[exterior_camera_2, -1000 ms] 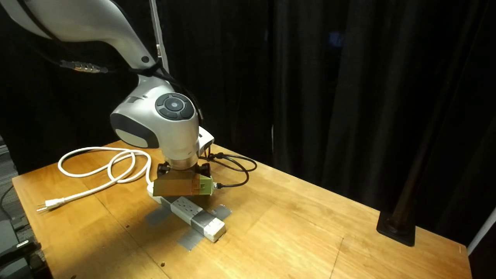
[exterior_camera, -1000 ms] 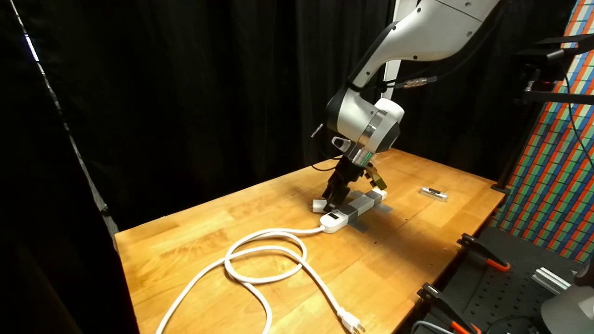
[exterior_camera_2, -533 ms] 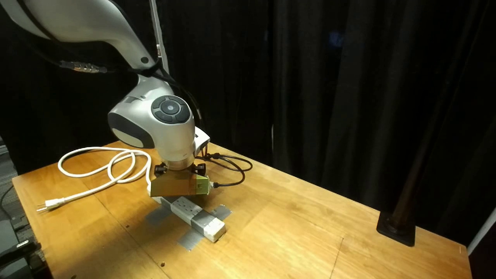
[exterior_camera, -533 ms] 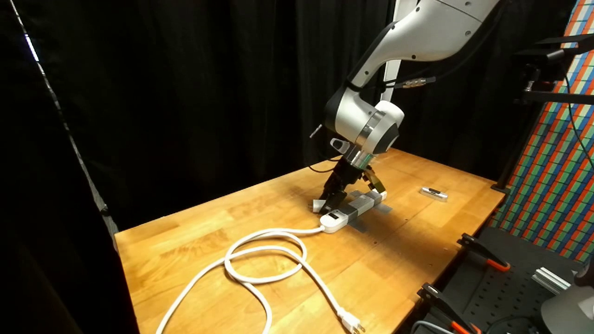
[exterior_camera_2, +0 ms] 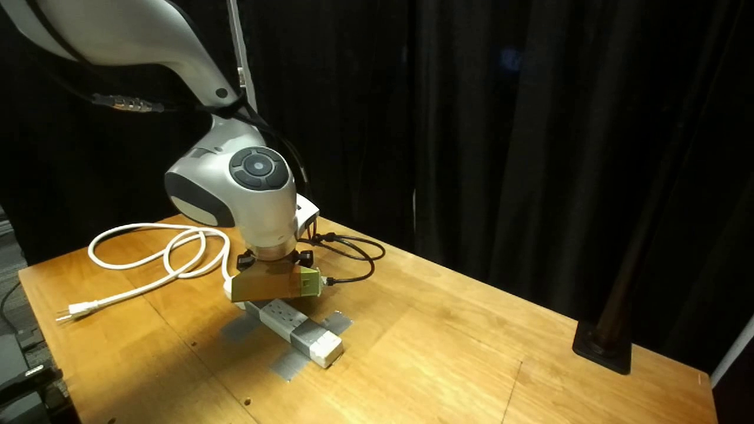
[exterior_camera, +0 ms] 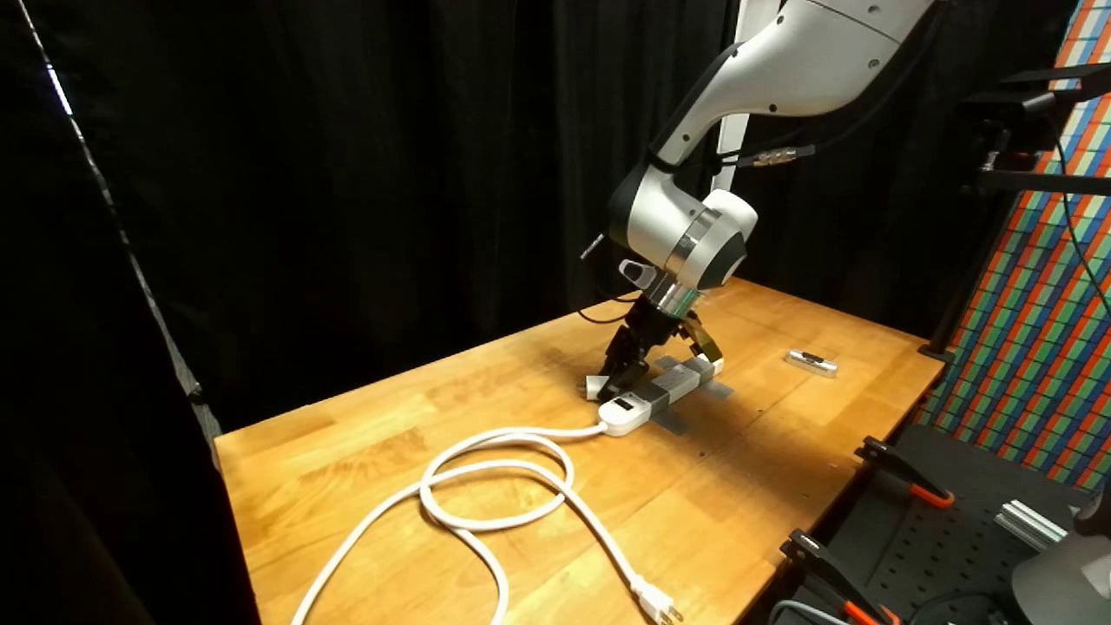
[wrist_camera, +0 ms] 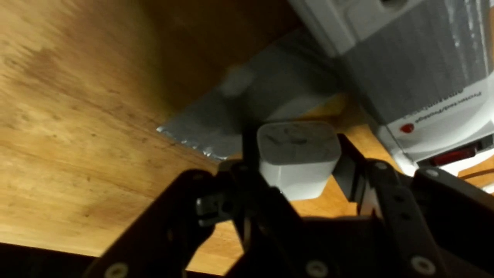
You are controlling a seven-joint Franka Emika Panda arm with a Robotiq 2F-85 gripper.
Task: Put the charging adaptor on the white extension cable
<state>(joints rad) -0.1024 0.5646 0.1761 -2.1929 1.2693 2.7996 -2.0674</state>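
Note:
The charging adaptor point(wrist_camera: 293, 179), a small white block with rounded corners, stands between the black fingers of my gripper point(wrist_camera: 298, 154) in the wrist view, a finger to each side. In an exterior view the adaptor point(exterior_camera: 596, 388) shows at table level, just left of my gripper point(exterior_camera: 618, 387); the arm hides it in an exterior view from across the table. Close beside it lies the socket strip of the white extension cable point(exterior_camera: 627, 415), held down with grey tape. Its strip point(exterior_camera_2: 285, 315) shows several outlets, partly under the gripper's mount. The cord loops away across the table.
A small silver and dark object point(exterior_camera: 811, 362) lies farther along the table. Clamps point(exterior_camera: 898, 469) grip the table edge. A black post base point(exterior_camera_2: 602, 347) stands at a far corner. A thin black cable point(exterior_camera_2: 368, 259) hangs in a loop from the wrist.
My gripper's fingers have come partway together around the adaptor. The hand has sunk and shifted slightly sideways. The adaptor and the strip lie nearly where they were.

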